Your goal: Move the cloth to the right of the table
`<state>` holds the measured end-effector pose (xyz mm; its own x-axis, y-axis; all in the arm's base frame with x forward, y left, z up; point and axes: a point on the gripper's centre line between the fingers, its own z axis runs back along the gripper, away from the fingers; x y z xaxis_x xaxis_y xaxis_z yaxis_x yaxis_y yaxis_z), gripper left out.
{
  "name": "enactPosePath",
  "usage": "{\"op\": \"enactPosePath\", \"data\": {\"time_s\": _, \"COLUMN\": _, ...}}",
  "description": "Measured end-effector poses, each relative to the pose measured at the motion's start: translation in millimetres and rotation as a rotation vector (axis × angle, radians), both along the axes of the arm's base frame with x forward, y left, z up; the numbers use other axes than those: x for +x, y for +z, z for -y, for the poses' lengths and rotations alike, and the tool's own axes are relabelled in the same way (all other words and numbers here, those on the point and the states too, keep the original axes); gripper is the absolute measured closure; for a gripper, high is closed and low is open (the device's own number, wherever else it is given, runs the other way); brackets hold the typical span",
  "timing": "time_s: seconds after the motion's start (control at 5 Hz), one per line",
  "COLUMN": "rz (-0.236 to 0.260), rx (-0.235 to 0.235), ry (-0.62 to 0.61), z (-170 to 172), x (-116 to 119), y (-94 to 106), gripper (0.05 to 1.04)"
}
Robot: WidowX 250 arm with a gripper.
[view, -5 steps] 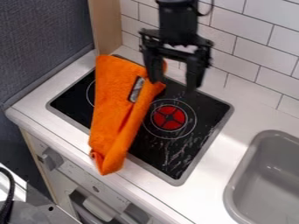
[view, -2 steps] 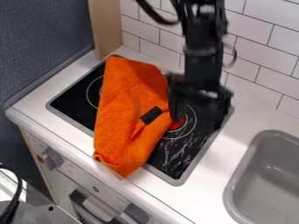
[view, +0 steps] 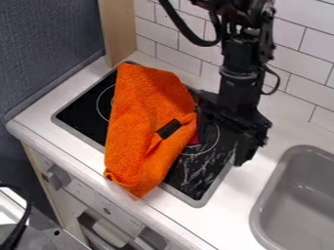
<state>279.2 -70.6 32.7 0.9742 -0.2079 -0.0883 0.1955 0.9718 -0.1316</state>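
1. The fluffy orange cloth lies in a loose, folded heap across the left and middle of the flat black stovetop, its near end reaching the front edge of the white counter.
2. The black two-finger gripper hangs at the cloth's right side, its fingers spread wide with nothing pinched between them; one stands right by the orange edge, the other well out over the stovetop's right part.
3. The cloth looks light, thick and soft, so it should squash easily and come to no harm under a firm squeeze. The pile probably gives good grip, while the glassy surface beneath should let it slide.
4. The raised fold beside the small black tag seems the best hold: near the middle, with several layers to bite on. The tag alone would be a poor, thin grip.
5. Being limp, it will likely droop and trail from any one point. A deep pinch and a modest lift should suit the trip rightward, short of the grey sink.
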Motion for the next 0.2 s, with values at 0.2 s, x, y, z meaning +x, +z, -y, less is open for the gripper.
{"op": "enactPosePath", "data": {"time_s": 0.2, "rz": 0.065, "rx": 0.010, "ry": 0.054, "z": 7.0, "x": 1.8, "y": 9.5, "gripper": 0.085}}
